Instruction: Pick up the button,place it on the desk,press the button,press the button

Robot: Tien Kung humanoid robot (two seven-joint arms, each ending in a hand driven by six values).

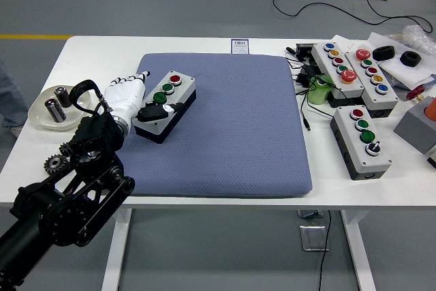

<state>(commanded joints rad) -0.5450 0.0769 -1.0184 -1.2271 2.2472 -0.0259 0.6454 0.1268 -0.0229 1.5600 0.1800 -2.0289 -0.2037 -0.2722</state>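
A grey button box point(165, 105) with a black base lies at an angle on the left part of the blue pad point(238, 127). Its top carries a red button point(176, 80), two green buttons and a black selector knob point(154, 110). My left hand point(127, 97), white on a black arm, rests against the box's left side. Its fingers point(138, 77) stretch along that side, relaxed and not wrapped around the box. The right arm does not show.
A white dish point(35, 115) holding metal cylinders sits left of the hand. On the right stand more button boxes point(361, 142) point(337, 67) point(373, 78), a green object point(318, 90), black rings point(383, 52), a grey block point(415, 129) and cables.
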